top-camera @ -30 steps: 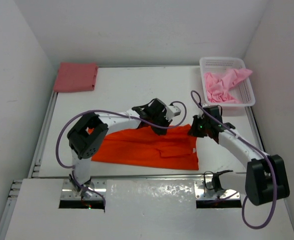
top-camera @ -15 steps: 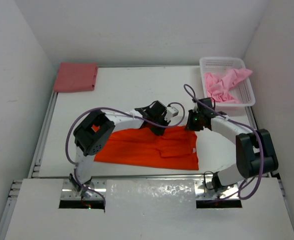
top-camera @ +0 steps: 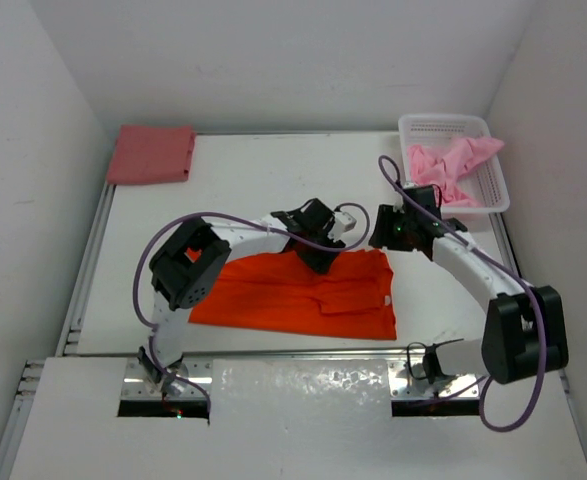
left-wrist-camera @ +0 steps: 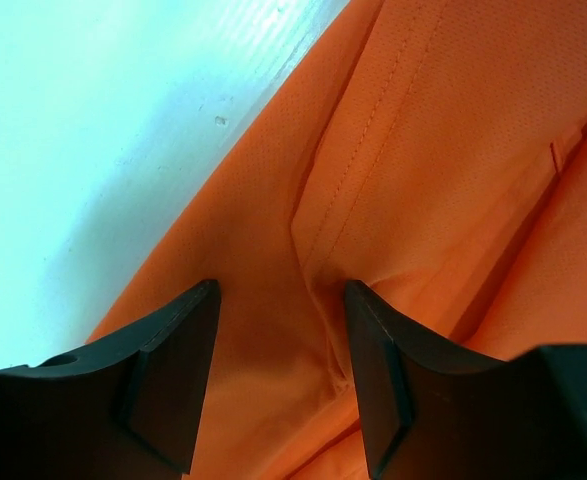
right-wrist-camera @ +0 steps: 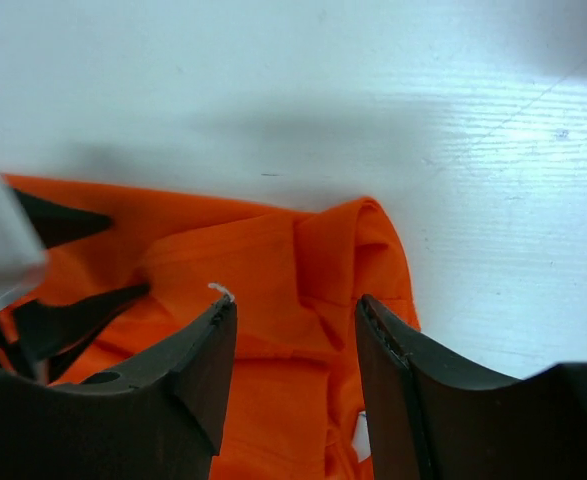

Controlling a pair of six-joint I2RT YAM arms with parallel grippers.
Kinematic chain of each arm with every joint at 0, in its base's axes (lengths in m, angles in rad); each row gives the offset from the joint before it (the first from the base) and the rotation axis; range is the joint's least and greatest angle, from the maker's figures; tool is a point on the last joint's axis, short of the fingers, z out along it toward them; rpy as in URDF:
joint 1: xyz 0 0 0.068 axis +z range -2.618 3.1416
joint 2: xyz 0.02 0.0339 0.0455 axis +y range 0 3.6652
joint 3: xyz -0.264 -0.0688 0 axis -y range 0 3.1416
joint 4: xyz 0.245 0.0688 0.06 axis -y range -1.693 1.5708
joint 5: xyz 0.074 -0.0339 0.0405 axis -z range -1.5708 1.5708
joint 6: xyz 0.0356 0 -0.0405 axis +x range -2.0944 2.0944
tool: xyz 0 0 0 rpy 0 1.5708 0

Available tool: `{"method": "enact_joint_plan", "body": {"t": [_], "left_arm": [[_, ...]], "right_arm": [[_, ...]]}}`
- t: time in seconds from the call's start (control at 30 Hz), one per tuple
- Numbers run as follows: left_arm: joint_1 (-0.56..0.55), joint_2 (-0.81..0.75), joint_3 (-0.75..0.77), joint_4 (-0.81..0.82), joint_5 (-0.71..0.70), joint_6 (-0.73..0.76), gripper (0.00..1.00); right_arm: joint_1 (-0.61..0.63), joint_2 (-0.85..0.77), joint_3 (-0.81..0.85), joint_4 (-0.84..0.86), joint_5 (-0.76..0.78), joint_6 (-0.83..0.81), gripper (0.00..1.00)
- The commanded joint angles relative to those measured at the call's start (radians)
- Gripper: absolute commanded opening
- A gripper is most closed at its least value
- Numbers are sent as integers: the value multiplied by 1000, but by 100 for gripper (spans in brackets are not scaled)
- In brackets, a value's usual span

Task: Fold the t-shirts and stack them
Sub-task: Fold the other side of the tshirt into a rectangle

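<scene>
- Compared with a second ago, the right gripper is sitting a little farther up the table, just past the far right corner of the orange t-shirt. The right arm's elbow is swinging back out toward the near right.
- The left gripper is hardly shifting. It is hanging over the shirt's far edge, near the middle.
- Both pairs of jaws, closed a second ago, are now standing apart with nothing pinched between them. In the left wrist view the orange cloth is lying loose under the spread fingers. In the right wrist view the shirt's corner is showing below the gap.
- The orange t-shirt is lying spread along the near half of the table, folded over on itself, its far edge now resting flat.
- The rose-red t-shirt is lying folded in a neat rectangle at the far left corner, well apart from the arms.
- The light pink t-shirt is sitting crumpled in the white basket at the far right, one end draping over the rim.
- Purple cables are looping over both arms, and the left arm is covering part of the orange shirt's far left edge.
- Up close, the orange fabric is showing a fine dotted knit and a stitched seam. A raised fold is running between the left fingers, and a small white thread is sitting on the cloth near the right fingers.
- The table is looking smooth, white and slightly glossy.
</scene>
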Motion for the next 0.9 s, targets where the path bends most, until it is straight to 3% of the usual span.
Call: {"method": "enact_joint_plan", "body": {"t": [0.0, 0.1, 0.23, 0.4, 0.53, 0.57, 0.6, 0.7, 0.87], "left_arm": [[7, -52, 52, -21, -2, 10, 51], [7, -72, 102, -50, -16, 25, 52], [9, -106, 127, -83, -21, 40, 67], [15, -145, 106, -106, -19, 63, 69], [90, -179, 74, -158, -35, 106, 69], [115, -190, 58, -162, -44, 116, 69], [171, -216, 19, -162, -50, 122, 69], [298, -268, -70, -161, -84, 154, 69], [480, -374, -225, -144, -111, 214, 68]], "right_arm": [[-5, -58, -31, 1, -54, 52, 48], [-5, -38, -69, -5, -69, 75, 47], [-5, 14, -97, 36, -109, 104, 53], [-5, 54, -108, 62, -120, 121, 53], [-5, 80, -111, 70, -118, 132, 49], [-3, 80, -114, 76, -115, 134, 44], [-5, 83, -122, 81, -112, 137, 29], [-5, 94, -120, 79, -112, 137, 12], [-5, 79, -142, 66, -105, 138, 0]]}}
